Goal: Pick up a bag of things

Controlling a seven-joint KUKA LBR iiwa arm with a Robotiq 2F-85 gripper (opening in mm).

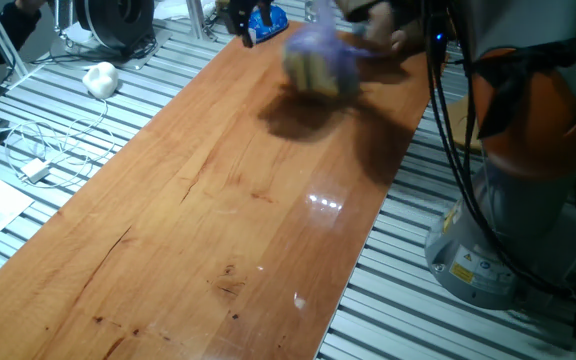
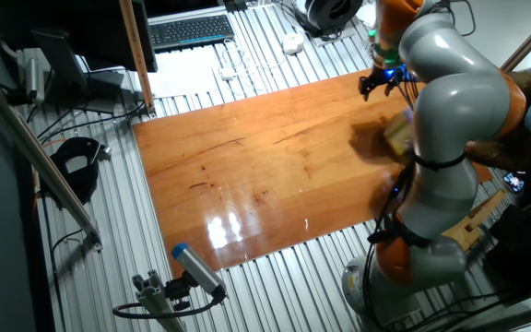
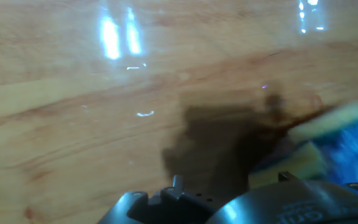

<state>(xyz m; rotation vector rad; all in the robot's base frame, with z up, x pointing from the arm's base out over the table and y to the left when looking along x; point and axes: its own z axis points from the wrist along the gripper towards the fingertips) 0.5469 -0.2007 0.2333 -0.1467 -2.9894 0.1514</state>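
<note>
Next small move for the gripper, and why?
Probably hold off closing and centre over the purple bag first. The hand view shows the bag only at the right edge, off the fingers' line, and it is motion-blurred in every view. The gripper hangs beside it, jaws open.

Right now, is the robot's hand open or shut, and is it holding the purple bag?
End effector: open. It is apart from the blurred purple bag, so it looks not to be holding it.
</note>
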